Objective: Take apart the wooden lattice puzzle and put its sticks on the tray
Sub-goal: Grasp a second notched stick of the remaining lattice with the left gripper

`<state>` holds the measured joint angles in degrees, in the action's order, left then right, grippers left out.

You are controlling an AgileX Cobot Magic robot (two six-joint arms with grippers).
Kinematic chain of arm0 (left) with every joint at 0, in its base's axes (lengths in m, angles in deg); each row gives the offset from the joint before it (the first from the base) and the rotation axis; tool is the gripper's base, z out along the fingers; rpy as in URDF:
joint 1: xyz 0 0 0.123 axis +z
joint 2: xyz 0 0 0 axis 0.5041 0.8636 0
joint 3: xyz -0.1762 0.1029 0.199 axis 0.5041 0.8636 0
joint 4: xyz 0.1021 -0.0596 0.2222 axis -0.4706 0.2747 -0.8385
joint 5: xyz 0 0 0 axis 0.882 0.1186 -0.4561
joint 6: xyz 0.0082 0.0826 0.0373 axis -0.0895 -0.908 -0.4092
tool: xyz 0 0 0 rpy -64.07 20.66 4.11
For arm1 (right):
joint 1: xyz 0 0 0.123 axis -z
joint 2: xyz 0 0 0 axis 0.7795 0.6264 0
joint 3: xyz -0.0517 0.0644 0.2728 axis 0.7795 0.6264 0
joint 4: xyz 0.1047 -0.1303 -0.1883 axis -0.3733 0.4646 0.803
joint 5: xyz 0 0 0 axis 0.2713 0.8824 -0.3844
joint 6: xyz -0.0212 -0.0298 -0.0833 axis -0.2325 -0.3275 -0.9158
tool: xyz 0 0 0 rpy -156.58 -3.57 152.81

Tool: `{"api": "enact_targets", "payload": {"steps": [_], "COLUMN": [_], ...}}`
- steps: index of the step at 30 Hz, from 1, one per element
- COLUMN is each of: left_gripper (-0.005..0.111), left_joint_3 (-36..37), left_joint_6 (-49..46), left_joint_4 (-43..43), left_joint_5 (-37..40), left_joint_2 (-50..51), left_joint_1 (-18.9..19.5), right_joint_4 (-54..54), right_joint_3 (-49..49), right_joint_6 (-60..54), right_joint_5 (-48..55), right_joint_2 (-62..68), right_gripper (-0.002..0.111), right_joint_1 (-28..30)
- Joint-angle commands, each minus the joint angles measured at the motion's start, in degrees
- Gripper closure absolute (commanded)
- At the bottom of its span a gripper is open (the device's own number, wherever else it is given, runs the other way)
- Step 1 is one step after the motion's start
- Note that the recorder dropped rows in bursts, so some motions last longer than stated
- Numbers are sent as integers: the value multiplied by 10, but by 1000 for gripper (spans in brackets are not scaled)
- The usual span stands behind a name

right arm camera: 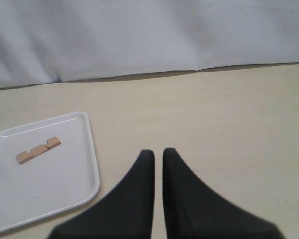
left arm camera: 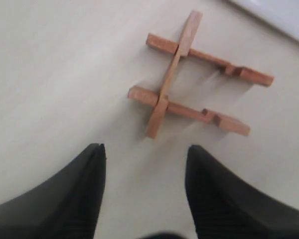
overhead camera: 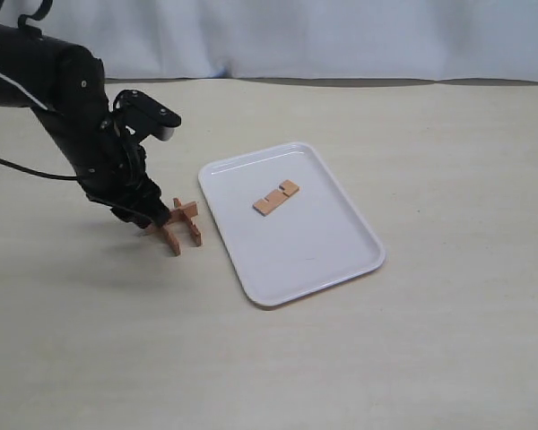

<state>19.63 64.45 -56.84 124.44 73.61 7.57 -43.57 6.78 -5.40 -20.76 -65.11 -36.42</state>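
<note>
- L gripper (overhead camera: 159, 215), lower left in ext. view: tips hard to make out; wrist cam shows fingers apart, empty.
- Lattice puzzle (overhead camera: 179, 226), 3 slats, just ahead of it, not touched, left of tray (overhead camera: 305, 246).
- One stick (overhead camera: 276, 198) on tray, mid-frame.
- R gripper (right arm camera: 158, 151) outside ext. view; fingers nearly together, empty.

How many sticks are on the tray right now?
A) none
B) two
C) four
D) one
D: a single notched stick lies on the tray; the other three sit joined in the puzzle on the table beside it.
</note>
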Motion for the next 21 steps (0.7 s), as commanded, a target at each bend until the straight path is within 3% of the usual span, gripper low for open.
{"api": "enact_targets", "payload": {"steps": [1, 17, 21], "left_gripper": [60, 60, 76], "left_joint_3": [2, 2, 2], "left_joint_6": [-3, -29, -29], "left_joint_4": [22, 26, 24], "left_joint_5": [-22, -48, -64], "left_joint_2": [21, 70, 72], "left_joint_1": [0, 0, 0], "right_joint_4": [-2, -2, -2], "right_joint_3": [2, 2, 2], "right_joint_6": [-2, -2, -2], "right_joint_5": [2, 2, 2], "right_joint_2": [-3, -3, -3], "right_gripper": [102, 102, 102], "right_joint_1": [4, 4, 4]}}
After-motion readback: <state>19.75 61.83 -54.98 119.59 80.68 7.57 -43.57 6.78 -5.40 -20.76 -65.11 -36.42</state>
